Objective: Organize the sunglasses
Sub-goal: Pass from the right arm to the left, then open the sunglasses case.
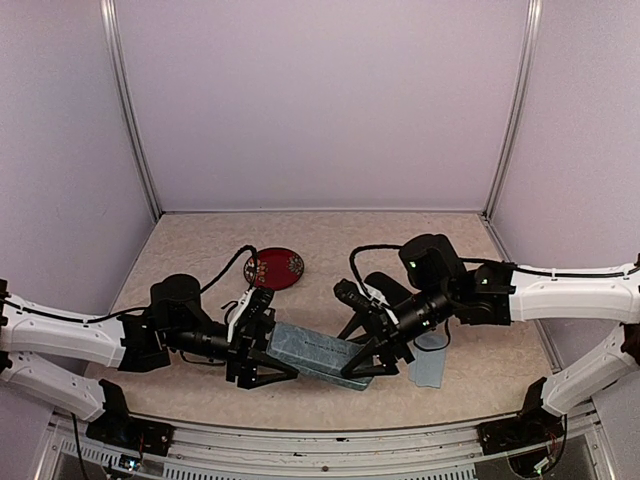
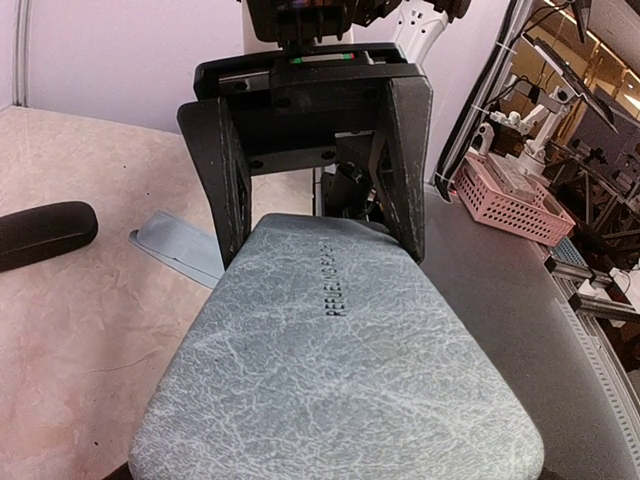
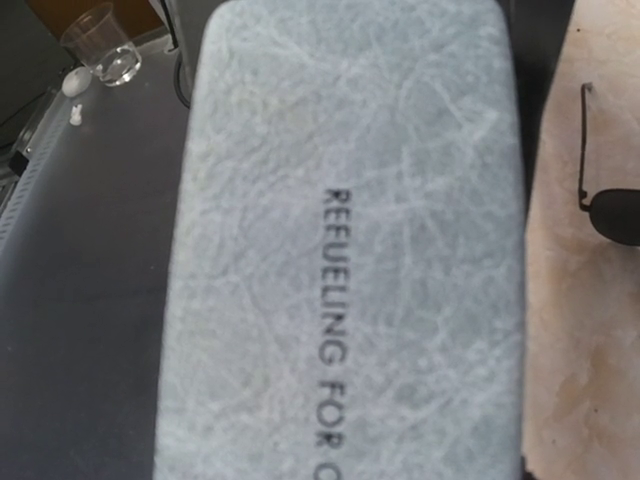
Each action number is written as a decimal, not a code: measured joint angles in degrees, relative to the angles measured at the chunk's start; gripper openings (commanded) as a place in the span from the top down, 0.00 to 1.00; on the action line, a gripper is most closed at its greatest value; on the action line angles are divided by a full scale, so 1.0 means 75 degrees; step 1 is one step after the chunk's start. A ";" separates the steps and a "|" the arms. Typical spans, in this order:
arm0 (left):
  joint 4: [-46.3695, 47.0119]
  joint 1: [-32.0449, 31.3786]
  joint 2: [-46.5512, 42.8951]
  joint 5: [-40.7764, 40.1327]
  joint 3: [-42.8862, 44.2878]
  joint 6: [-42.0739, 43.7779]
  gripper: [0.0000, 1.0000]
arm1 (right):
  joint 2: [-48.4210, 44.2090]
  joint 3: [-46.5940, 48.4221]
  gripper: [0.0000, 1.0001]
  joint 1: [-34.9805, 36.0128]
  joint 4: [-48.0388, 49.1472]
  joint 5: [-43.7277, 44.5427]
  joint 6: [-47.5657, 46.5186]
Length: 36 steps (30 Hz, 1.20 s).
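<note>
Right gripper (image 1: 380, 366) spread wide, pinching blue-grey rectangular case (image 1: 315, 350) by its end; left gripper (image 1: 267, 375) at other end, grip unclear; likely bracing it to open for thin black-framed sunglasses (image 3: 610, 212)

The rectangular case (image 1: 318, 352) is blue-grey, veined with pale crackle lines and stamped in dark letters. The tabletop (image 1: 330, 235) is mottled beige; the thin-framed sunglasses (image 3: 612, 212) are black.
</note>
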 measured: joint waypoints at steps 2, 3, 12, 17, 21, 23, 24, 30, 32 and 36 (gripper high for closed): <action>-0.0035 0.0012 0.0000 -0.0006 0.0000 -0.0038 1.00 | 0.0029 0.0000 0.16 0.0003 0.0041 0.0017 0.0038; -0.0044 0.0020 0.0000 -0.0023 0.0000 -0.0052 1.00 | 0.0055 0.0000 0.12 0.0006 0.0085 0.0090 0.0079; -0.0105 0.0032 0.0117 -0.0192 0.0000 -0.0192 1.00 | 0.0545 0.0050 0.06 0.0221 0.0358 0.0831 0.0309; -0.0157 0.0047 0.0184 -0.0254 0.0003 -0.0210 1.00 | 0.0694 0.0227 0.20 0.0300 0.0321 0.0994 0.0315; -0.0233 0.0052 0.0219 -0.0341 0.0003 -0.0146 1.00 | 0.0729 0.0256 0.37 0.0329 0.0321 0.1023 0.0335; -0.0291 0.0061 0.0239 -0.0262 0.0006 -0.0114 1.00 | 0.0752 0.0256 0.43 0.0329 0.0306 0.0927 0.0268; -0.0323 0.0073 0.0248 -0.0239 0.0006 -0.0093 1.00 | 0.0769 0.0254 0.45 0.0329 0.0303 0.0895 0.0259; -0.0664 0.0082 0.0356 -0.0108 0.0087 0.0294 1.00 | 0.0912 0.0076 0.57 0.0187 0.0571 0.0423 0.0452; -0.0743 0.0070 0.0358 -0.0050 0.0096 0.0507 1.00 | 0.0959 0.0003 0.58 0.0093 0.0729 0.0125 0.0650; -0.0807 -0.0006 0.0321 -0.0050 0.0093 0.0915 1.00 | 0.1026 -0.0184 0.64 -0.0169 0.1195 -0.0560 0.1285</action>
